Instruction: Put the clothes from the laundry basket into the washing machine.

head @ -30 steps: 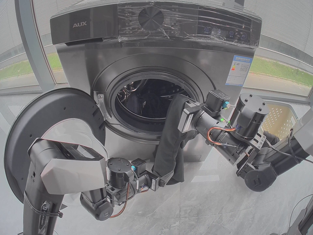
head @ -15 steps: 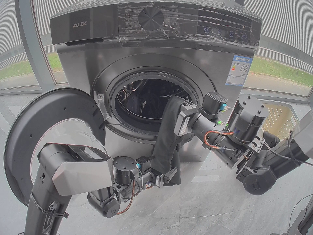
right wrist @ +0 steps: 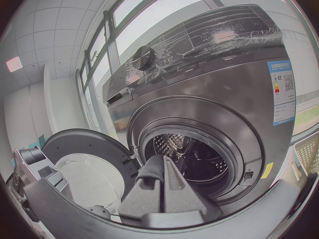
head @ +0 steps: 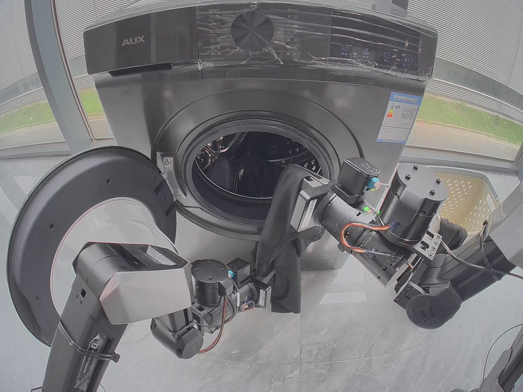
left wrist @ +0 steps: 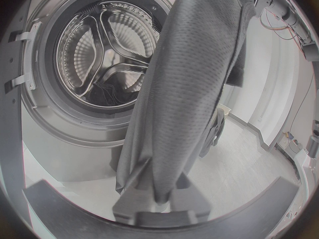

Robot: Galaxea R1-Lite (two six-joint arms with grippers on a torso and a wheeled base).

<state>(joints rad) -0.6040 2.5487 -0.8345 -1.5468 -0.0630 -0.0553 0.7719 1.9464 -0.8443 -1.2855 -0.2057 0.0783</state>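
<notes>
My left gripper (left wrist: 162, 185) and right gripper (right wrist: 162, 170) pinch a dark garment (head: 283, 235) before the open washer (head: 261, 91) — dark clothes (left wrist: 106, 92) lie in its drum (left wrist: 84, 50), this piece not yet in.

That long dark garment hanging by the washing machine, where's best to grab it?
Grip the dark garment at both ends: the right gripper pinches its top near the washing machine opening, the left gripper clamps the lower end from the left. It is long and limp, so one grip would likely leave a tail outside.
</notes>
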